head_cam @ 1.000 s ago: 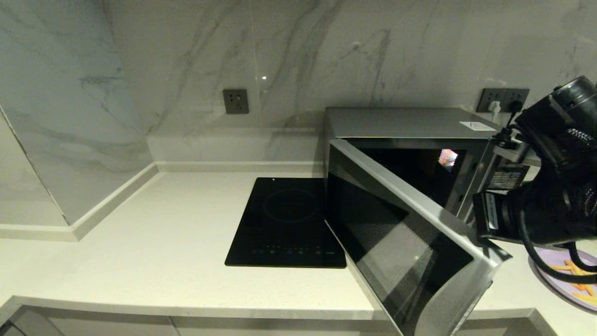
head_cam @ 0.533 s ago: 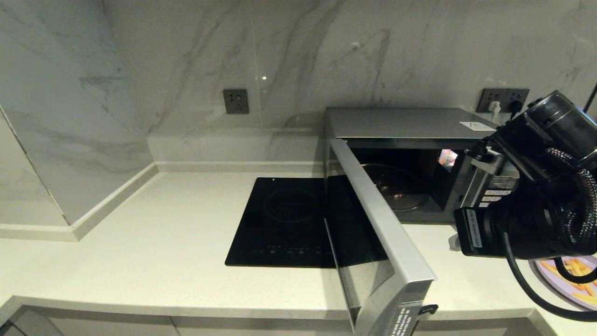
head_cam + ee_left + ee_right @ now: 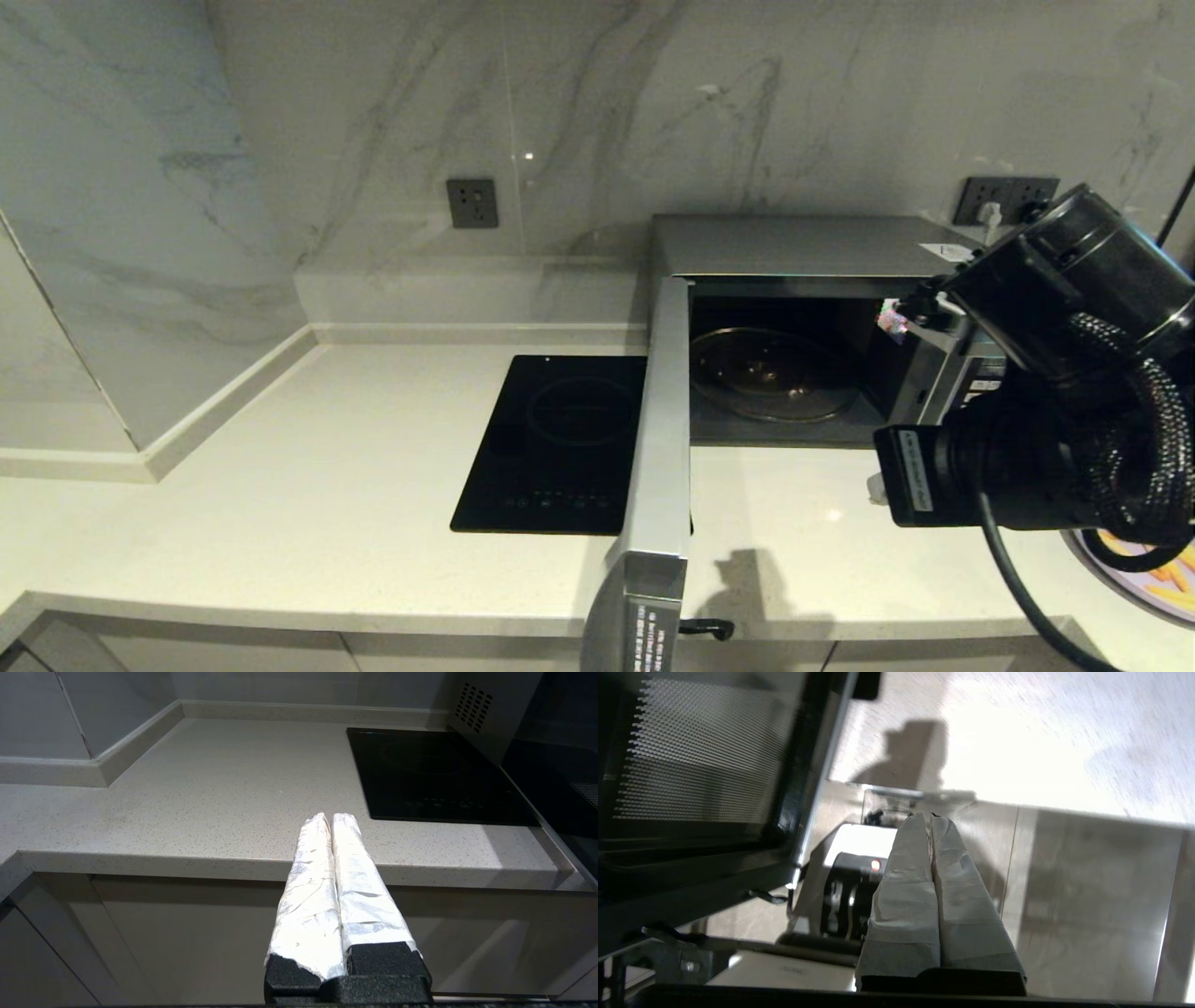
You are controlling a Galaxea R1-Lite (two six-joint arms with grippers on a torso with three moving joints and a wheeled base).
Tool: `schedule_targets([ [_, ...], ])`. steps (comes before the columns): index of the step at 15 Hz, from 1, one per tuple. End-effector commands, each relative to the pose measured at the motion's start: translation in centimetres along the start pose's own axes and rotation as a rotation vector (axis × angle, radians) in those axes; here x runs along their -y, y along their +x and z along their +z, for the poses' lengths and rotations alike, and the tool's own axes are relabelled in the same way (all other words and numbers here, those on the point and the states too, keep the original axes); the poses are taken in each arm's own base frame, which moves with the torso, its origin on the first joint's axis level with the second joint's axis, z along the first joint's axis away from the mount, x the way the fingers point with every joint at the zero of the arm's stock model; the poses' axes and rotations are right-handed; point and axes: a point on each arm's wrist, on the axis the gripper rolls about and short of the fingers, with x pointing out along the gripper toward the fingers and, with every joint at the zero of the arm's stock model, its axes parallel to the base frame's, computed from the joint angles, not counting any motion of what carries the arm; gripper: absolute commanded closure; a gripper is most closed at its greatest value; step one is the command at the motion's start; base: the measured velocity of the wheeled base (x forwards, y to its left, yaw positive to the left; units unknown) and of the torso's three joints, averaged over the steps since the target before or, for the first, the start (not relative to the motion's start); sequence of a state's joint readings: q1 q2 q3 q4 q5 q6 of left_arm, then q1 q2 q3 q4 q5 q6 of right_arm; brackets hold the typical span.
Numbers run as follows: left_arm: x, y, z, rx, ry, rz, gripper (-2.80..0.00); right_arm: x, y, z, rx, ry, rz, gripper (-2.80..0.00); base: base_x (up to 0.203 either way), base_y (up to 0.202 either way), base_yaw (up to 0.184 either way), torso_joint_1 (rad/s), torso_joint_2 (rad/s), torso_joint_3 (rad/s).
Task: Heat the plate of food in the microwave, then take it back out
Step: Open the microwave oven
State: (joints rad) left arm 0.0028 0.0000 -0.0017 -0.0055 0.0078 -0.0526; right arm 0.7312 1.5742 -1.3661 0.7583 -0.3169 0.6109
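Plate of food: lilac, with yellow-orange sticks, sitting on the counter at the far right edge of our head view, mostly hidden behind our right arm. Not yet loaded.

Microwave: door swung fully out, edge-on toward us; glass turntable bare inside. We judge the opening step done; loading, closing, heating and retrieving the plate all remain (most of the job).

Right gripper: fingers pressed together, holding nothing. It sits above counter height, to the right of the free edge of the door. In the head view the arm crosses in front of the microwave's button panel.

Left gripper: fingers pressed together, empty, parked above counter height before the counter front, left of the induction hob.
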Motion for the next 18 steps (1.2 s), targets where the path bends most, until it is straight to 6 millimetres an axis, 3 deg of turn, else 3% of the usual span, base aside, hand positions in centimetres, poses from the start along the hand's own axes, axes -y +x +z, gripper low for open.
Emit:
schedule_targets([
  [1,0.0,0.0,0.0,0.001,0.000,0.000,0.00,-3.2,1.3,0.0,0.033,-0.049,0.014,0.00,0.000,0.000,0.000,0.000,0.00,0.000],
  [6,0.0,0.0,0.0,0.001,-0.001,0.000,0.00,-6.4,-0.4,0.4,0.103,-0.061,0.126,0.00,0.000,0.000,0.000,0.000,0.00,0.000],
  [18,0.0,0.0,0.0,0.001,0.000,0.000,0.00,-7.6,-0.6,-0.8,0.081,-0.070,0.153,0.00,0.000,0.000,0.000,0.000,0.00,0.000],
])
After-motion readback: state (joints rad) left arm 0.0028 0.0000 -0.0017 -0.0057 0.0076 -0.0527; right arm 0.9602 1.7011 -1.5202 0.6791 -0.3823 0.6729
